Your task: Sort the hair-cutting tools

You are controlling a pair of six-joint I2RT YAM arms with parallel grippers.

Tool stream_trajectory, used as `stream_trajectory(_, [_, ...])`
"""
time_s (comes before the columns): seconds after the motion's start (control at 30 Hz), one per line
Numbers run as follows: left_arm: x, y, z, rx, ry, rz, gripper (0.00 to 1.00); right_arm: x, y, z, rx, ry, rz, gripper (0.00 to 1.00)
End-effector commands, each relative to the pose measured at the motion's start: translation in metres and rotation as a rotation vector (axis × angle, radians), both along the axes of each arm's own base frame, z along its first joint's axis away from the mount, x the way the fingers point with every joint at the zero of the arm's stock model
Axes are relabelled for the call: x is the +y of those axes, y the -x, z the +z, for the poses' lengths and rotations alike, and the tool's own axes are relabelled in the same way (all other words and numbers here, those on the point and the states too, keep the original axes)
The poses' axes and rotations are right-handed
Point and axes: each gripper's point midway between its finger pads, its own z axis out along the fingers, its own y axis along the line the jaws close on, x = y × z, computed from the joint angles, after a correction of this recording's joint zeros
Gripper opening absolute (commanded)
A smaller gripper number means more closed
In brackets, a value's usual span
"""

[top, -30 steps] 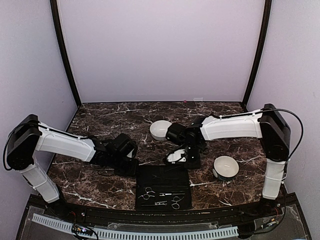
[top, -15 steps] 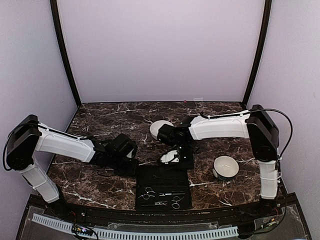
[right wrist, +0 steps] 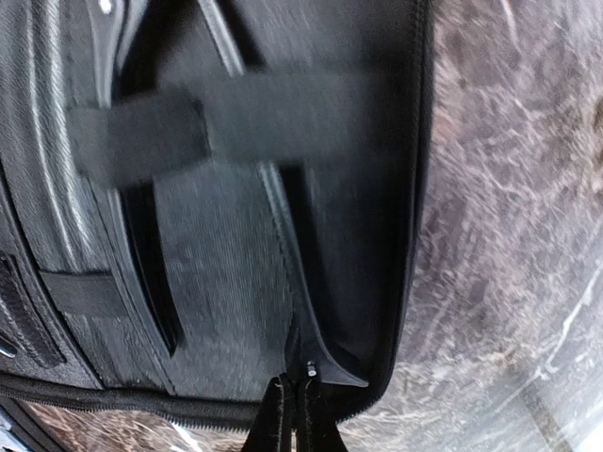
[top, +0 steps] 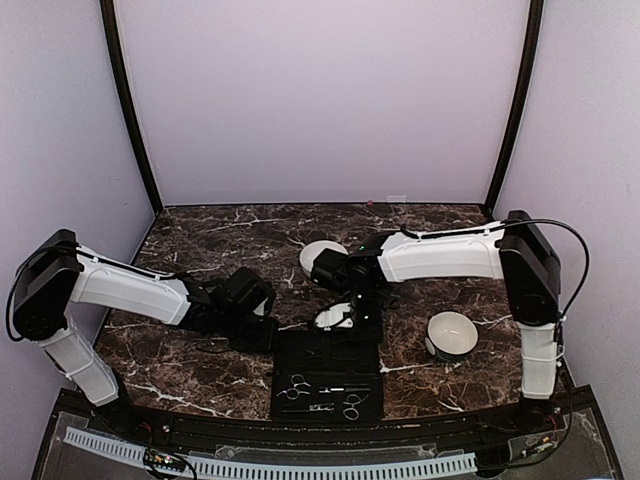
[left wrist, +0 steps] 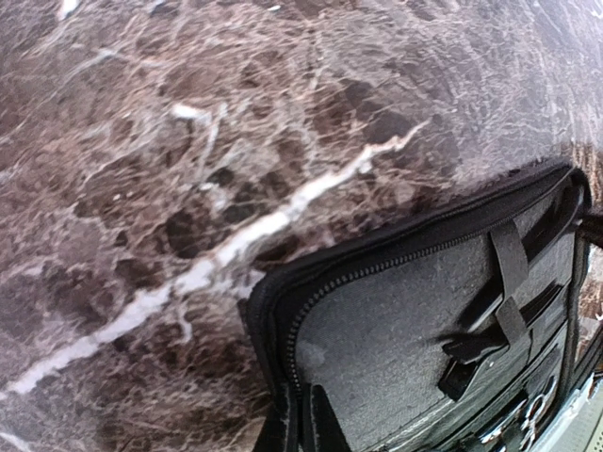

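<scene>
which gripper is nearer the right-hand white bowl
Right. The right gripper is left of the bowl, at the case's far edge; the left gripper is farther left.

I look down on a table (left wrist: 141,188) of polished brown stone veined white, a case (right wrist: 217,282) of matt black woven cloth with dull elastic straps (right wrist: 141,132) and a fine-toothed zip (left wrist: 294,344), bright silver metal scissors (top: 296,387), and smooth glossy white bowls (top: 452,332).

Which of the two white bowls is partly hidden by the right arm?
The rear bowl, beyond the case; the other bowl sits fully visible on the right.
</scene>
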Motion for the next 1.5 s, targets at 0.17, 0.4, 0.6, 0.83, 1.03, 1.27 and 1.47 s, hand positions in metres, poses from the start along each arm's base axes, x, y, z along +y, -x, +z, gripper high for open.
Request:
stream_trajectory(0.17, [-0.015, 0.008, 0.009, 0.008, 0.076, -0.048, 0.00, 0.020, 0.010, -0.018, 0.076, -0.034, -0.012, 0.00])
stream_trajectory(0.4, [-0.016, 0.007, 0.012, 0.001, 0.084, -0.041, 0.00, 0.032, 0.012, -0.026, 0.109, -0.064, -0.036, 0.03])
stream_trajectory(0.6, [-0.015, 0.009, 0.011, 0.006, 0.093, -0.036, 0.00, 0.041, 0.022, -0.030, 0.180, -0.096, -0.042, 0.05])
stream_trajectory(0.83, [-0.014, 0.009, 0.010, 0.008, 0.093, -0.033, 0.00, 0.052, 0.029, -0.033, 0.242, -0.122, -0.046, 0.16])
stream_trajectory(1.03, [-0.013, 0.009, 0.010, 0.006, 0.095, -0.028, 0.00, 0.050, 0.027, -0.036, 0.231, -0.119, -0.045, 0.18])
stream_trajectory(1.27, [-0.010, 0.008, 0.015, -0.011, 0.083, -0.030, 0.00, 0.036, 0.018, -0.021, 0.162, -0.117, -0.035, 0.25])
stream_trajectory(1.47, [-0.004, -0.003, 0.050, -0.145, 0.040, -0.095, 0.10, 0.018, 0.016, 0.010, 0.115, -0.165, -0.028, 0.39])
